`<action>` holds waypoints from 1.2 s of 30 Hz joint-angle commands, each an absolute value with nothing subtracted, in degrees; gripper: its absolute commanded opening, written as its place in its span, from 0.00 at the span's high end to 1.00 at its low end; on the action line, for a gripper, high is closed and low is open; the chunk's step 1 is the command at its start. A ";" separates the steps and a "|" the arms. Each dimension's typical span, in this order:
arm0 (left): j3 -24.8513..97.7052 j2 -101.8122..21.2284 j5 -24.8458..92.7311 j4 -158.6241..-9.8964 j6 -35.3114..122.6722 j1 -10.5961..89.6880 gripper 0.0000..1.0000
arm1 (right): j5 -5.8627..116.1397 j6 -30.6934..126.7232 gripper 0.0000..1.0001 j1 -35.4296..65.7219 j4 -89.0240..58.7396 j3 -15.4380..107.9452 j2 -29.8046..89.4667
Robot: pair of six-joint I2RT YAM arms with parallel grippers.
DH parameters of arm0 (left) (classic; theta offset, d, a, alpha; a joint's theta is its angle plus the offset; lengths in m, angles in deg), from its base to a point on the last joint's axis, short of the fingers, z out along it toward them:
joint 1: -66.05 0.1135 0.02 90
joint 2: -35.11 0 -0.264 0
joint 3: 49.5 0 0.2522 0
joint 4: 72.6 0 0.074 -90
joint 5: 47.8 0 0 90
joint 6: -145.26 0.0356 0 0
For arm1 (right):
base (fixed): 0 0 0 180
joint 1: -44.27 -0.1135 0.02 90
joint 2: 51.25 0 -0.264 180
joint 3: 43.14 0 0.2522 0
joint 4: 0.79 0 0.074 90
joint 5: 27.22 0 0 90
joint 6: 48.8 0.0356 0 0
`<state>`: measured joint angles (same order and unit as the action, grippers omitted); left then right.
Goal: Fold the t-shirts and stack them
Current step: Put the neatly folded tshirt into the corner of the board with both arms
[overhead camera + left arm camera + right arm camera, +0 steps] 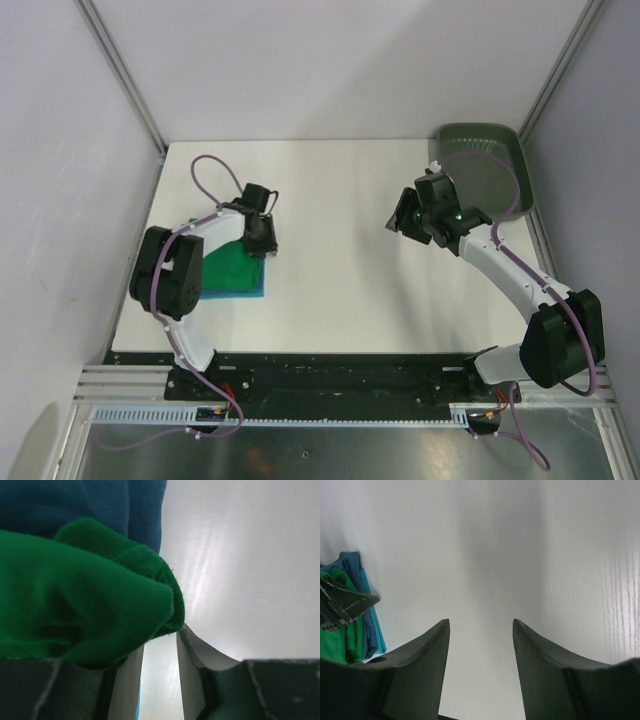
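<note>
White table (340, 300) between grey walls (60, 150). The left gripper (161, 639) is at near left, its jaws a narrow slit apart. A rolled fold of the green t-shirt (85, 610) bulges over one finger up to the tips; whether any cloth is pinched cannot be told. Under it lies the teal t-shirt (75, 505), its edge showing along the near side in the top view, so green sits on dark blue and teal as a flat folded stack. The right gripper (480, 625) is well apart to the right, jaws wide and empty. A tray (490, 165) sits at far right. Handling, as judged: light, limp cotton that sags and unrolls. It is best taken at a doubled edge or corner, pinching every layer.
</note>
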<state>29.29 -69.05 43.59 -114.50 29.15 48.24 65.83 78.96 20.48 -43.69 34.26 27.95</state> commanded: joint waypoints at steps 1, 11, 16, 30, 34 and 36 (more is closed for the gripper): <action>25.34 -66.18 46.20 -117.86 33.70 53.29 0.61 | 64.11 78.95 0.42 20.63 -41.21 34.26 27.52; 22.82 -60.97 47.79 -122.91 40.79 65.14 0.60 | 61.33 78.25 0.42 20.64 -39.85 33.75 29.31; 21.63 -58.90 46.47 -123.25 41.11 68.04 0.60 | 60.05 77.88 0.43 20.63 -39.35 33.59 29.77; 29.94 -49.40 39.41 -122.31 32.62 40.23 0.51 | 59.62 76.82 0.40 22.84 -42.30 33.65 24.21; 31.67 -45.79 41.34 -121.15 30.54 31.32 0.46 | 59.57 76.50 0.38 22.00 -45.21 32.33 20.08; 31.14 -43.16 43.46 -120.46 30.21 28.32 0.40 | 58.97 76.63 0.35 21.76 -45.48 30.32 16.75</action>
